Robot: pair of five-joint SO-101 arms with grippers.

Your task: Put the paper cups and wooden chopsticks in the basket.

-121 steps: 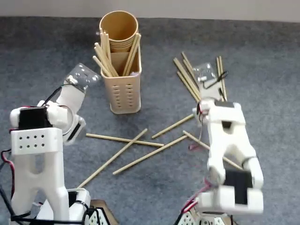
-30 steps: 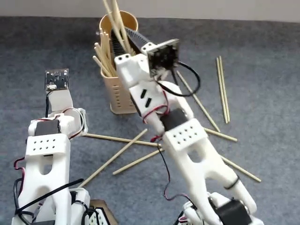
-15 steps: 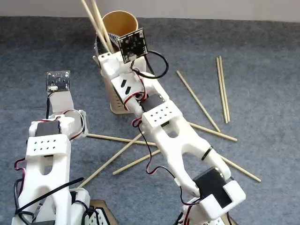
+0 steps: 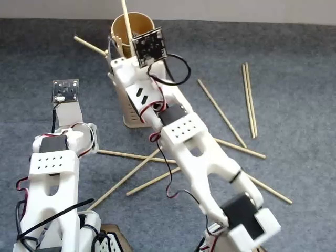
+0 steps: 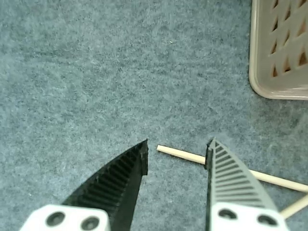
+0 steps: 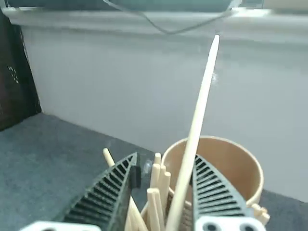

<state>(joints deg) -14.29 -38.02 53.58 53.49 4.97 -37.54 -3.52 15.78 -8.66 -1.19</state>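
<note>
While your right gripper hung over basket, jaws stood apart. Upright chopstick sat loose between them, leaning on one jaw, likely let go to drop in beside paper cup. Long axis near vertical, free tip up. Your left gripper hovered, jaws apart, straddling end of floor chopstick, probably staged for next pick.

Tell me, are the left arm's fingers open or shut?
Open. In the left wrist view the fingers of the left gripper stand apart, with carpet and a chopstick end between them.
</note>
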